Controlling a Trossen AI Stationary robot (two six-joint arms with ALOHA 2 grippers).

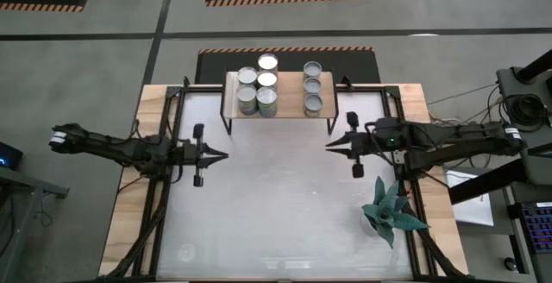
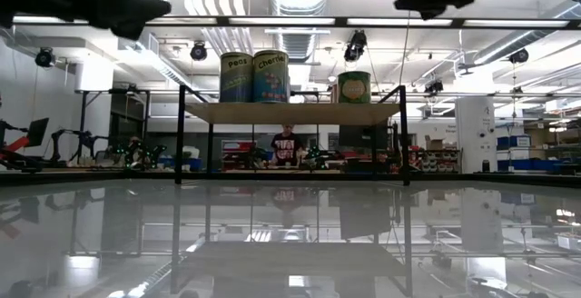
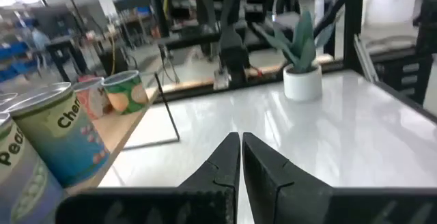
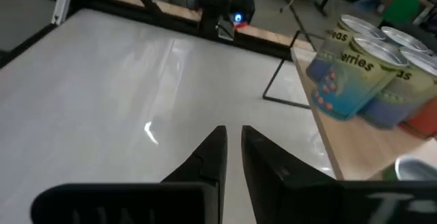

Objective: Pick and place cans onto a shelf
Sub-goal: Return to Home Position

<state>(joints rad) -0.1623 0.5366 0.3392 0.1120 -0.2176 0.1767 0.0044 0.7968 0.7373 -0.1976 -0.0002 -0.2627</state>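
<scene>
The light-wood shelf (image 1: 289, 100) stands on thin black legs at the table's far middle. Several cans rest upright on its board: a cluster (image 1: 259, 84) at its left end and a column of three (image 1: 312, 85) toward its right. The low view shows two labelled cans (image 2: 254, 76) and a green one (image 2: 354, 87) on the board (image 2: 295, 113). My left gripper (image 1: 226, 154) is shut and empty above the table, near and left of the shelf. My right gripper (image 1: 328, 145) is shut and empty, near and right of it. The tips point at each other.
A potted green plant (image 1: 392, 214) stands at the table's near right, also in the left wrist view (image 3: 300, 67). The white table top (image 1: 276, 214) stretches between the grippers and the near edge. A person (image 2: 287, 144) stands in the room behind.
</scene>
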